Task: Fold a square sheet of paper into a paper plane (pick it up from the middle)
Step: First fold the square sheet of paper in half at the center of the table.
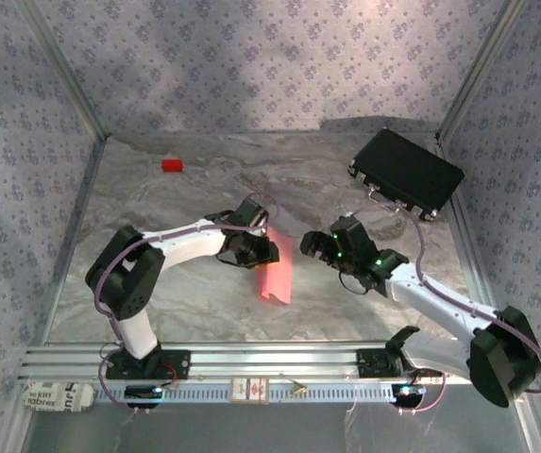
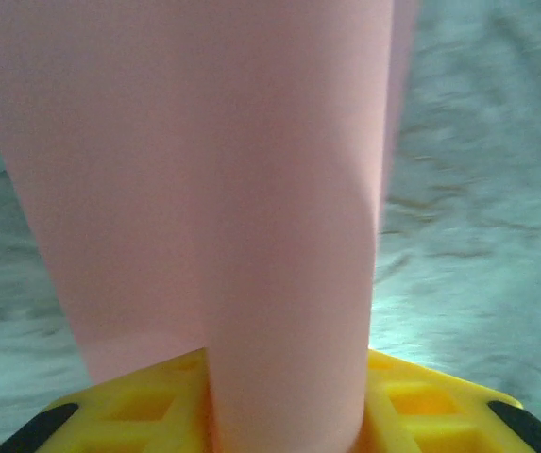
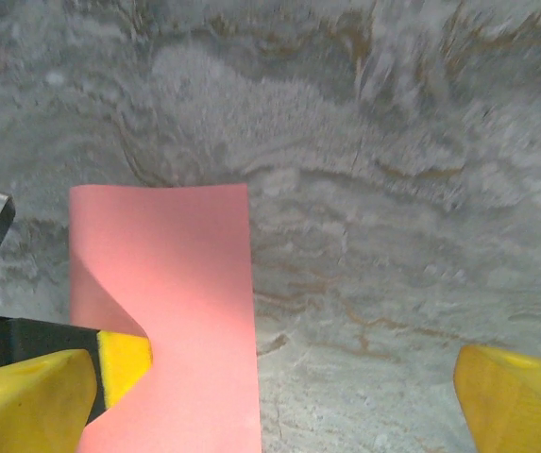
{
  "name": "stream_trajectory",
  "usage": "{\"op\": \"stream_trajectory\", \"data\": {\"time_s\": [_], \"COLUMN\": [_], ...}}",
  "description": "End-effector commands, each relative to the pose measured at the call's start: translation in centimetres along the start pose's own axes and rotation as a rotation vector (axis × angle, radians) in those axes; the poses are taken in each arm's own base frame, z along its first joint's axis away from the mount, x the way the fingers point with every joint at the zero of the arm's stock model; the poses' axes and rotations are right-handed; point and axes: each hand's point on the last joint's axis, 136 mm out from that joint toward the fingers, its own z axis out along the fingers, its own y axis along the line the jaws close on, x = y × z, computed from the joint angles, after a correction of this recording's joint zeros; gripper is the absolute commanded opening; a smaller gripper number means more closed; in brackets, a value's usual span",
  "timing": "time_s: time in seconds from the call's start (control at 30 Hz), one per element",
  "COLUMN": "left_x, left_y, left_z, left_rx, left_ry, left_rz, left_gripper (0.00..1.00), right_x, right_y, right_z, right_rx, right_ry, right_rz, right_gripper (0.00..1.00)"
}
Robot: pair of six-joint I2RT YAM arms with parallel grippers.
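The square sheet of paper (image 1: 278,271) is salmon-pink and bent into a narrow, curled strip at the middle of the table. My left gripper (image 1: 257,251) is at its left edge, shut on it. In the left wrist view the sheet (image 2: 213,189) bulges up from between the yellow fingers (image 2: 147,406). My right gripper (image 1: 319,247) hovers just right of the paper, open wide. In the right wrist view its yellow fingers (image 3: 515,396) stand far apart and hold nothing, with the sheet (image 3: 176,283) at lower left. The paper plane is not formed here.
A black rectangular case (image 1: 406,173) lies at the back right near the wall. A small red block (image 1: 172,165) sits at the back left. The marbled tabletop (image 1: 157,302) is walled on three sides, with a metal rail (image 1: 251,359) along the near edge.
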Motion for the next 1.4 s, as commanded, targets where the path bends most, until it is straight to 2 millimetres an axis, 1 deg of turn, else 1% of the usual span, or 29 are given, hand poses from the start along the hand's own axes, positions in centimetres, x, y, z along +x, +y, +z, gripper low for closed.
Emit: {"op": "stream_trajectory", "data": {"time_s": [0.0,0.07,0.13,0.17,0.2,0.27,0.4,0.67,0.8,0.93,1.07,1.17,1.23,1.33,1.37], "left_x": [-0.9,-1.4,-1.8,-1.9,-1.9,-1.9,-1.7,-0.9,-0.5,-0.2,0.0,-0.2,-0.4,-0.7,-0.8], "left_y": [-5.5,-6.7,-7.5,-7.9,-8.1,-8.1,-6.8,-4.4,-3.2,-1.6,-0.3,0.3,0.5,0.6,0.6], "left_z": [-1.8,-2.1,-2.1,-2.1,-1.9,-1.4,0.0,2.7,3.5,4.1,4.0,3.5,3.0,2.3,2.0], "left_rx": [0.284,0.372,0.446,0.479,0.497,0.51,0.479,0.392,0.344,0.258,0.166,0.102,0.07,0.026,0.016], "left_ry": [-0.003,-0.009,-0.012,-0.012,-0.007,0.001,0.01,0.032,0.038,0.039,0.038,0.024,0.014,-0.002,-0.009], "left_rz": [-0.001,-0.022,-0.045,-0.053,-0.061,-0.073,-0.094,-0.127,-0.129,-0.114,-0.076,-0.044,-0.022,0.012,0.023], "left_gripper": [0.35,0.35,0.35,0.35,0.35,0.35,0.35,0.35,0.35,0.37,0.42,0.51,0.53,0.59,0.6], "right_x": [-1.4,-1.8,-1.9,-1.7,-1.6,-1.6,-1.4,-0.6,-0.4,-0.2,0.1,0.4,0.5,0.6,0.7], "right_y": [-2.3,-2.4,-1.9,-1.3,-1.2,-1.5,-1.1,-1.2,-1.0,-1.2,-1.3,-1.3,-1.2,-1.2,-1.1], "right_z": [-0.8,-1.0,-1.0,-0.9,-1.0,-1.0,-0.4,0.2,0.4,0.6,0.7,0.8,0.9,1.0,1.0], "right_rx": [0.102,0.104,0.072,0.03,0.011,-0.011,-0.119,-0.136,-0.14,-0.131,-0.126,-0.127,-0.128,-0.126,-0.128], "right_ry": [-0.096,-0.105,-0.09,-0.056,-0.028,-0.007,0.03,0.071,0.074,0.079,0.085,0.085,0.084,0.085,0.086], "right_rz": [0.033,0.026,-0.011,-0.043,-0.065,-0.045,0.013,0.028,0.032,0.03,0.035,0.035,0.034,0.034,0.034], "right_gripper": [0.99,0.99,0.99,0.99,0.99,0.98,0.96,0.95,0.94,0.95,0.95,0.95,0.95,0.95,0.95]}}
